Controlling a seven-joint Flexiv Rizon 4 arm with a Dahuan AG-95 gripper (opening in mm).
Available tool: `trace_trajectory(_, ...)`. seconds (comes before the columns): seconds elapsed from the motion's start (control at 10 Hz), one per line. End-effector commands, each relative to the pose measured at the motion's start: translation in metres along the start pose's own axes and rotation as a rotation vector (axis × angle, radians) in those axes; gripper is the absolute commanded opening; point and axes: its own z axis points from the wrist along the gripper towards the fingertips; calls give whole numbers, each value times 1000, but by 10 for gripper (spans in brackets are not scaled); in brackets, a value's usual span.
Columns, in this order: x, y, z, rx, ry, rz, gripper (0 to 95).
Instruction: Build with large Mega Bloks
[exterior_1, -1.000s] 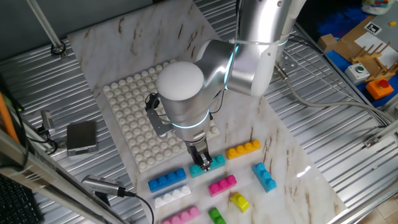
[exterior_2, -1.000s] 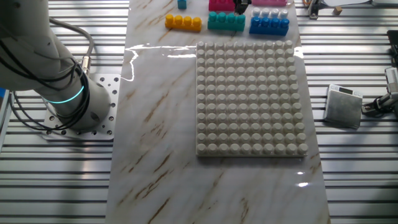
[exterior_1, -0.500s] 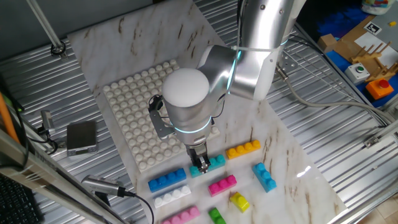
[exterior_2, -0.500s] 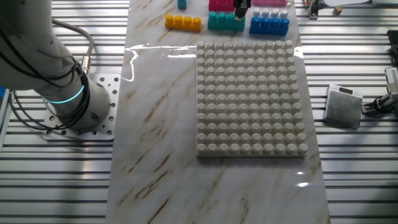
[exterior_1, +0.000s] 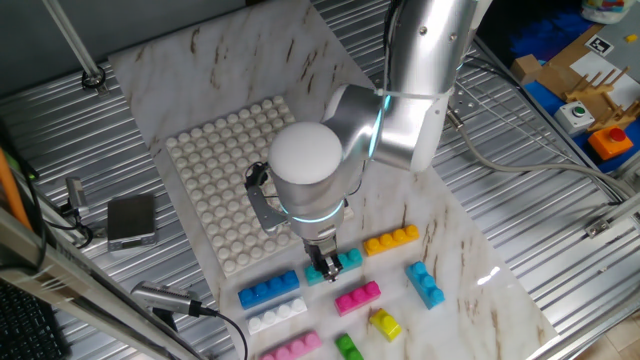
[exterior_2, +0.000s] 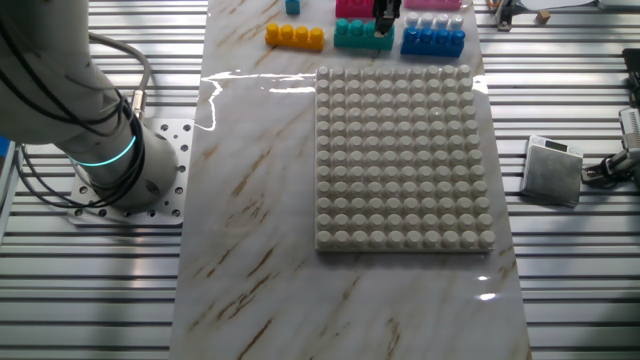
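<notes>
since the earlier frames the arm has been lowered, and the gripper (exterior_1: 324, 266) has been brought down onto the teal brick (exterior_1: 345, 262). the white baseplate (exterior_1: 215, 175) lies bare just beside the row of loose bricks, where the teal brick sits between the blue brick (exterior_1: 269, 289) and the orange brick (exterior_1: 391, 240). whether the fingers are closed on the brick cannot be told. before lifting, the brick should be clamped squarely across its sides, and neighbouring bricks should be left undisturbed.
</notes>
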Motion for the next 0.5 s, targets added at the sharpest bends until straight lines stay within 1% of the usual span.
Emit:
trace_trajectory(0.1,3,1,2,4,3,-7,380)
trace_trajectory(0.5,8,1,14,8,1,-19,380)
